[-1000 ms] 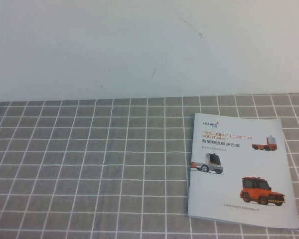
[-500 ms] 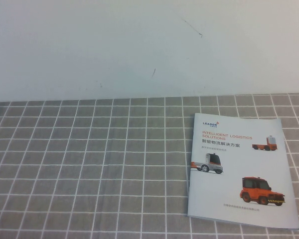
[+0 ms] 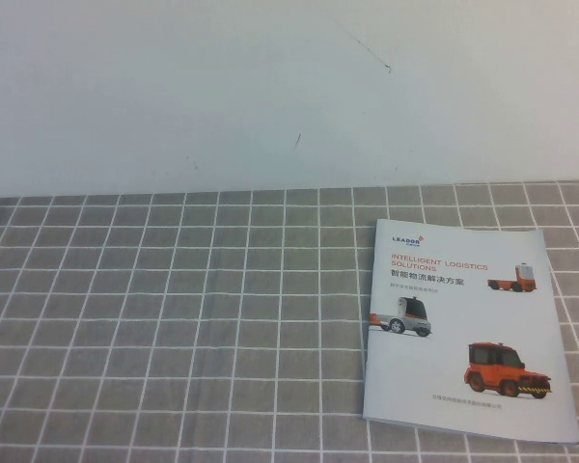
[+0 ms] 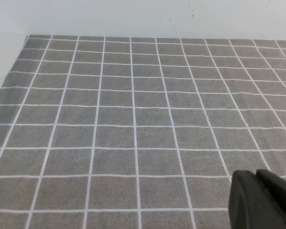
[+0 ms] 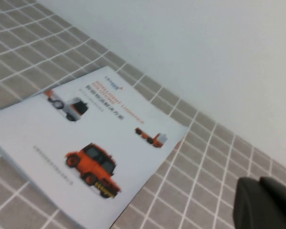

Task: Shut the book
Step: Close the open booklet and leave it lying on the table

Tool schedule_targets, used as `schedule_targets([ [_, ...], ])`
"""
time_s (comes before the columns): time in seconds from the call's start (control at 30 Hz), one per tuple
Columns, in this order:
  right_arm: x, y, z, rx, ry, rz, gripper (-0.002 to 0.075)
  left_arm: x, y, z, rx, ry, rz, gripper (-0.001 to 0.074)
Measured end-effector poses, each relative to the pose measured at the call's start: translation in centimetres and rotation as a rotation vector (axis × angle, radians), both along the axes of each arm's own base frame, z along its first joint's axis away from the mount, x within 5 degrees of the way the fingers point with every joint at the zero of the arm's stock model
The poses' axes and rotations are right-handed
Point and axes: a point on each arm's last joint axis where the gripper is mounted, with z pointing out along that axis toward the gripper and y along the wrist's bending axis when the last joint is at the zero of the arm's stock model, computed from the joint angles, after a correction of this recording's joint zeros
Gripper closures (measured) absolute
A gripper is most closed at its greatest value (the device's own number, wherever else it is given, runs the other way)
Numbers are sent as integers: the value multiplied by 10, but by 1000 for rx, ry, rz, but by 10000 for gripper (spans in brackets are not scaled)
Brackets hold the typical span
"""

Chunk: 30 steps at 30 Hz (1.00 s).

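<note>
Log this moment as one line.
book: closed, flat on checked cloth, robot's right | left gripper: above bare cloth | right gripper: above cloth near book

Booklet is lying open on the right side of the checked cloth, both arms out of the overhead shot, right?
Not open: the high view shows the booklet closed, front cover up, on the right side of the checked cloth. Both arms are out of that view; the left pincer and right pincer show only at the edges of their wrist views.
</note>
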Motion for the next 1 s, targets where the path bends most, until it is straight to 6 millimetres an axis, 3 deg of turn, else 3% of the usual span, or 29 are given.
schedule_targets([
  [0.13, 9, -5, -2, 65, -108, -92, 729, 0, 0, 0, 0, 2, 0, 738],
  [0.3, 22, -14, -26, 188, -199, -259, 729, 0, 0, 0, 0, 0, 0, 738],
  [0.47, 27, -17, -64, 286, -114, -324, 729, 0, 0, 0, 0, 0, 0, 738],
  [0.6, 22, -16, -82, 273, 28, -337, 729, 0, 0, 0, 1, 2, 0, 738],
  [1.0, 20, -17, -85, 285, 58, -358, 729, 0, 0, 0, 2, 1, 0, 738],
])
